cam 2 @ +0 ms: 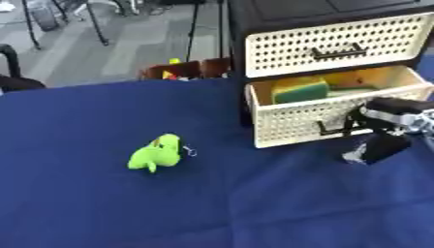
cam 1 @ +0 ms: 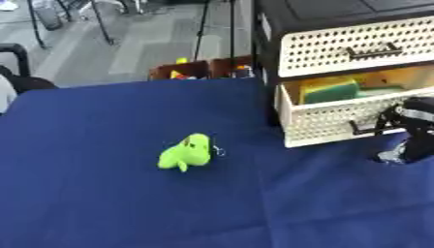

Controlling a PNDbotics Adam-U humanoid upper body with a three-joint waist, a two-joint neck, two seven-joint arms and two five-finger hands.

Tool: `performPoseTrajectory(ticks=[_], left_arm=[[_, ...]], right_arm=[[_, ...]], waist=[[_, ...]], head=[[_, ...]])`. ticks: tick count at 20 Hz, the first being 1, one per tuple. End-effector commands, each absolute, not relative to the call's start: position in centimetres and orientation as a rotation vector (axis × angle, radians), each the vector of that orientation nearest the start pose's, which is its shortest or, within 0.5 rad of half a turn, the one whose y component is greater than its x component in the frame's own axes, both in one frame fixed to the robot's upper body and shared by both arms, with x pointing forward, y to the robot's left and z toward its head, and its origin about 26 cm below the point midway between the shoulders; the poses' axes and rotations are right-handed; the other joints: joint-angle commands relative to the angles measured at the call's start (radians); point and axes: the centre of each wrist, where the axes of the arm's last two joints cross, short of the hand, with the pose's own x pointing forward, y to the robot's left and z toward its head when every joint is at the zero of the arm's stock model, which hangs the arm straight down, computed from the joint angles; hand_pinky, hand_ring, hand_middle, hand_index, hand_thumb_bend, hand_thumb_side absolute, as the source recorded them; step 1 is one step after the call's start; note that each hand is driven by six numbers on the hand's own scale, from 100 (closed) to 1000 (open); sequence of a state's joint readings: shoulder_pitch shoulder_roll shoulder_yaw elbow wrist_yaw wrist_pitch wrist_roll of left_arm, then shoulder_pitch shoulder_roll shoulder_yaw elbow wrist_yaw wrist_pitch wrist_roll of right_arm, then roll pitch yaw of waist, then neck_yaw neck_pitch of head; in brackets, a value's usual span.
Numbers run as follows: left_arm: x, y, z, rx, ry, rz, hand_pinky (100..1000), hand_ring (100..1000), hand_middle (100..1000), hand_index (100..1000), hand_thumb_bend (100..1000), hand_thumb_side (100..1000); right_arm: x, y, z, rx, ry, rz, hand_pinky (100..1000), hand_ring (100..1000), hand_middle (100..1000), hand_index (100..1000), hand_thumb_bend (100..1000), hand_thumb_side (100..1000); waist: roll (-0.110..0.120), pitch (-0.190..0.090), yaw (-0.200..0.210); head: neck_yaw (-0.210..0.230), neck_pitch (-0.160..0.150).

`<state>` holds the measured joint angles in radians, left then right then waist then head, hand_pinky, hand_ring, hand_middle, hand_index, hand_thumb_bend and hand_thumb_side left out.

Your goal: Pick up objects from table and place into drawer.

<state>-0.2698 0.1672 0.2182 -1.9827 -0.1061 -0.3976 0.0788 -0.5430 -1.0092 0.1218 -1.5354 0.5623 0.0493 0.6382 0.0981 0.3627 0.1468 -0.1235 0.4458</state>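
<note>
Lying mid-cloth: green toy (cam 1: 186, 152), well apart from open drawer (cam 1: 339, 121). Right hand (cam 2: 386, 131) at drawer front, fingers closed. Risk: hand knocks drawer shut while withdrawing.

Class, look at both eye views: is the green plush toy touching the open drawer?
Apart. The left eye view shows a wide strip of bare blue table cloth between the green plush toy and the open drawer.
</note>
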Motion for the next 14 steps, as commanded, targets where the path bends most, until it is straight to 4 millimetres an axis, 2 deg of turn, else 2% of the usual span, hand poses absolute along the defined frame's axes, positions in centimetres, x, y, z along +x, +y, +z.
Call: performPoseTrajectory(ticks=[1,14], left_arm=[[29.4,29.7,19.3,-0.541,3.538,0.123,540,747,737,868,132,965],[29.4,29.8,19.3,-0.554,3.540,0.107,541,747,737,868,131,963]], right_arm=[[34.1,-39.3,29.2,-1.042,-1.087,1.500,100,255,145,661,460,494],[30.6,-36.5,28.4,-1.037,-1.110,1.543,100,253,144,660,449,522]], waist=[[-0.001,-0.024,-0.004],[0.007,-0.033,-0.026]], head=[[0.007,-0.005],[0.008,-0.004]])
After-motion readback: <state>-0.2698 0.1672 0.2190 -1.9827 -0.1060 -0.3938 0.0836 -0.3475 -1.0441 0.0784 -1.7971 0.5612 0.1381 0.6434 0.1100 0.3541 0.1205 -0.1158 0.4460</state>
